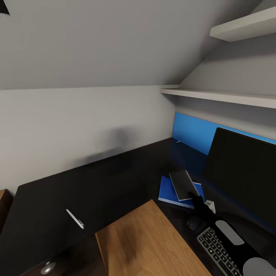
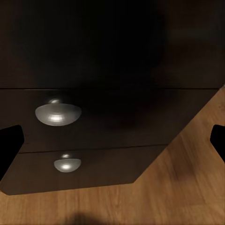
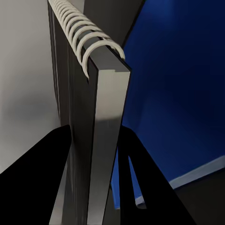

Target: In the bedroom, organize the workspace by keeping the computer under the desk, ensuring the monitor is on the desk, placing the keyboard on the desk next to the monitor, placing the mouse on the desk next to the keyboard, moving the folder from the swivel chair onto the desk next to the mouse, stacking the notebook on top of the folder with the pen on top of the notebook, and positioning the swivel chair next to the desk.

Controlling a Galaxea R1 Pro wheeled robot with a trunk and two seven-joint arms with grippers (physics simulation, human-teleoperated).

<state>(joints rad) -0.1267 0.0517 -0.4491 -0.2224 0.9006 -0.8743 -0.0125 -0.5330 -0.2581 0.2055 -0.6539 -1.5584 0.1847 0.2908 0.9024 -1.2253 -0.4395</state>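
In the head view, the black desk (image 1: 96,180) is seen running along the pale sloped wall and turning toward the right, where the monitor (image 1: 245,172) stands in front of a blue panel (image 1: 191,132), under two white shelves (image 1: 222,96). The blue folder (image 1: 168,191) lies flat on the desk just left of the monitor, and the dark notebook (image 1: 184,185) is held over it at a tilt by the right gripper (image 1: 196,199), whose black arm reaches in from the lower right. The mouse (image 1: 193,223) sits just beside the keyboard (image 1: 218,251), part of which is covered by the arm. The pen (image 1: 74,219) lies well apart from these, on the desk's left wing, and a silver knob (image 1: 47,267) is seen at the bottom edge. In the left wrist view, the left gripper's fingertips (image 2: 9,145) are set wide apart before the drawer unit (image 2: 122,117) with its two round knobs, above the wood floor (image 2: 187,187). In the right wrist view, the spiral-bound notebook (image 3: 93,122) is clamped between the right gripper's fingers (image 3: 42,178), with the folder (image 3: 178,93) seen behind it.
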